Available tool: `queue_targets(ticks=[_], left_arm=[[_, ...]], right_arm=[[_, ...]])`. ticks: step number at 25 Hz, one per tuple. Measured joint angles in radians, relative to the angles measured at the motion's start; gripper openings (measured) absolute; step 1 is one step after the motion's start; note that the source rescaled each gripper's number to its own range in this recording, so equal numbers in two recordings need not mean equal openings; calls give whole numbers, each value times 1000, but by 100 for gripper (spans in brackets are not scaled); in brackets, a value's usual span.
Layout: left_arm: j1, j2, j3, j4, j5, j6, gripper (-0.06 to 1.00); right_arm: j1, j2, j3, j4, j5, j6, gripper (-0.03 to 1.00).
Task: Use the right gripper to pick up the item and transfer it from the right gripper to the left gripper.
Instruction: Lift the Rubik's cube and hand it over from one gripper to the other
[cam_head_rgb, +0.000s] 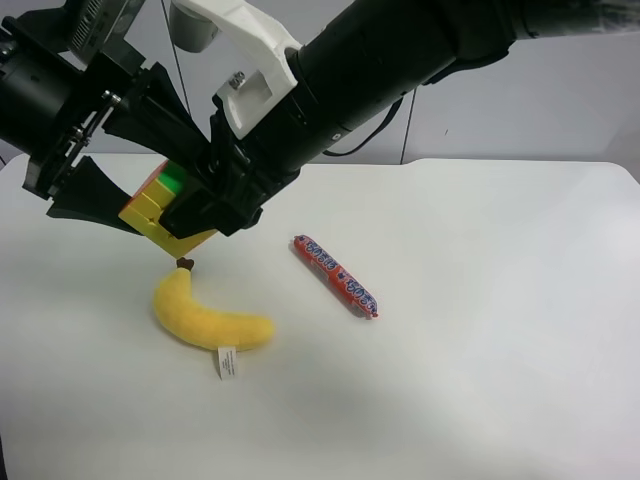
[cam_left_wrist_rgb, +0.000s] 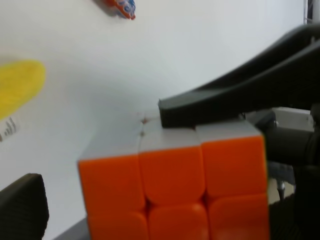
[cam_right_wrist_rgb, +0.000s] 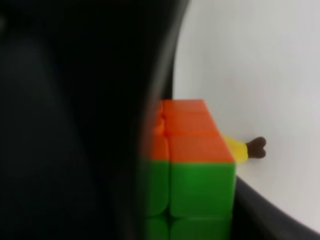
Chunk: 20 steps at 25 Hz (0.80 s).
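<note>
Orange, green and yellow, the puzzle cube hangs above the white table, clamped in my right gripper. My left gripper stands spread wide around it, one pad clear of the orange face. Just below lies the plush banana.

A white table carries a yellow plush banana and, apart, a red candy stick.
</note>
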Motion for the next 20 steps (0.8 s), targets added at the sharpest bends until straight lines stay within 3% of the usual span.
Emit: queue_targets(ticks=[9, 11, 17, 20], left_arm=[[0, 0, -3, -3, 10, 1, 93], [0, 0, -6, -4, 11, 1, 83], [0, 0, -6, -6, 11, 1, 36], [0, 0, -6, -6, 11, 1, 23]], right_arm=[[0, 0, 0, 21, -2, -25, 0], [0, 0, 0, 35, -2, -27, 0], [0, 0, 0, 66, -4, -51, 0], [0, 0, 0, 72, -3, -52, 0]])
